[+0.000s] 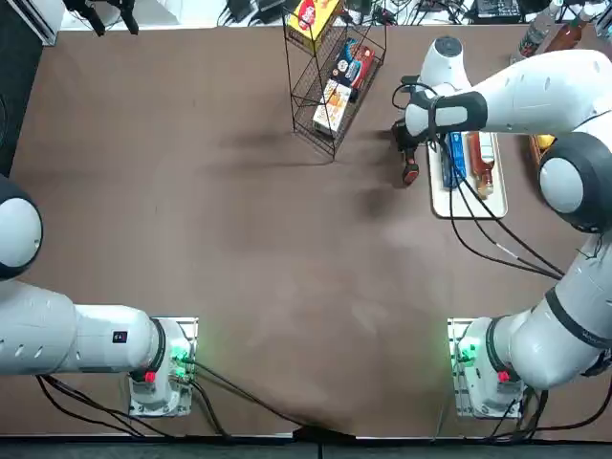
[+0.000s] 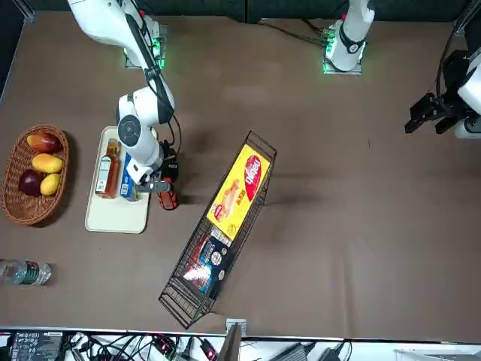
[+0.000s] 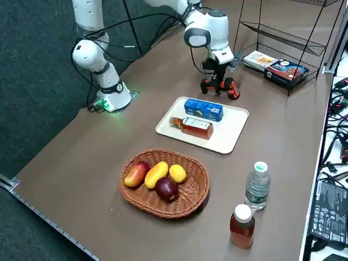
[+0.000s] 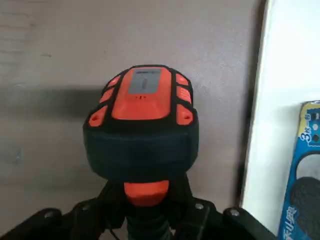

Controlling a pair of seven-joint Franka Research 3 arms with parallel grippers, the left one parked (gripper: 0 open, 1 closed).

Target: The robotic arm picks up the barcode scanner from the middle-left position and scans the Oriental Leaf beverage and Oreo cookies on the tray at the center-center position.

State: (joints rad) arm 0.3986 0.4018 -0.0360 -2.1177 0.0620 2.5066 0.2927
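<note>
The black barcode scanner (image 4: pixel 142 125) with its orange end fills the right wrist view, handle down between the fingers of my right gripper (image 4: pixel 145 220), which is shut on it. From overhead, the right gripper (image 1: pixel 405 143) holds the scanner (image 1: pixel 410 170) just left of the white tray (image 1: pixel 469 206). On the tray lie the blue Oreo cookies packet (image 1: pixel 455 158) and, beyond it, the Oriental Leaf beverage (image 1: pixel 481 163), side by side. The side view shows the scanner (image 3: pixel 220 84) low over the table behind the tray (image 3: pixel 228 133); I cannot tell whether it touches the table.
A black wire rack (image 1: pixel 330 86) with snack boxes stands left of the scanner. A wicker fruit basket (image 3: pixel 163 185) sits to the right of the tray, with a water bottle (image 3: pixel 256 186) and a brown bottle (image 3: pixel 242 225) nearby. Black cables (image 1: pixel 488 239) trail from the arm over the tray.
</note>
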